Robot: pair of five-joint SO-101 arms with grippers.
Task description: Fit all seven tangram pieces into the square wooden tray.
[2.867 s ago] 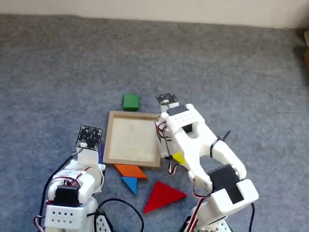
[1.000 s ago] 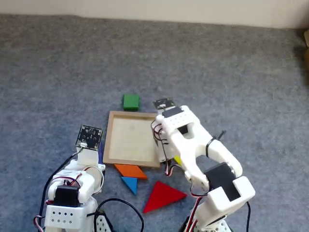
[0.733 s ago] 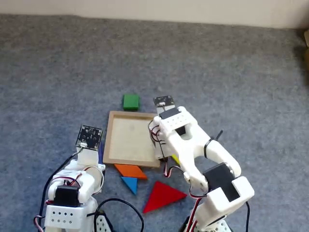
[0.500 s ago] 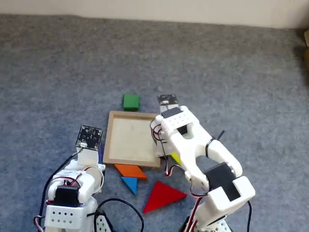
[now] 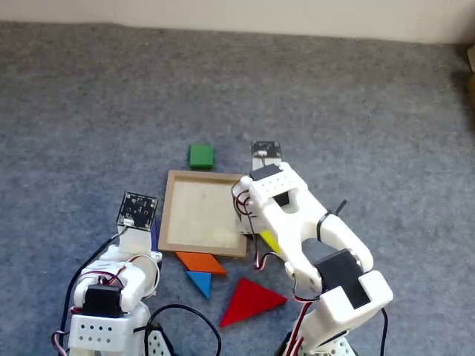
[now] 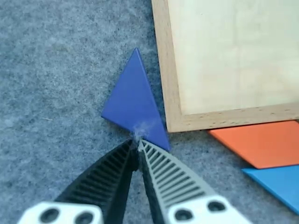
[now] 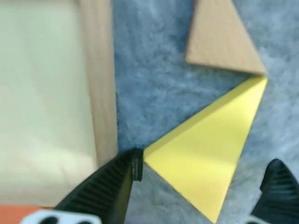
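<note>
Carpet (image 5: pixel 356 111), grey, meets pale wall (image 5: pixel 260 15) at far edge; arms hide most of yellow triangle (image 7: pixel 210 135) and blue triangle (image 6: pixel 133 105) from above; one empty tray (image 5: pixel 202 211), seven pieces around it, also green square (image 5: pixel 201 156), orange piece (image 5: pixel 200 262), cyan triangle (image 5: pixel 200 282), red triangle (image 5: pixel 249 300), tan triangle (image 7: pixel 217 37); left gripper (image 6: pixel 138 147) pinched together at blue triangle's near edge, right gripper (image 7: pixel 205 170) spread astride yellow triangle.

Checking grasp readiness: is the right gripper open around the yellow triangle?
Yes, the right gripper is open, one finger at each side of the yellow triangle on the carpet.
</note>
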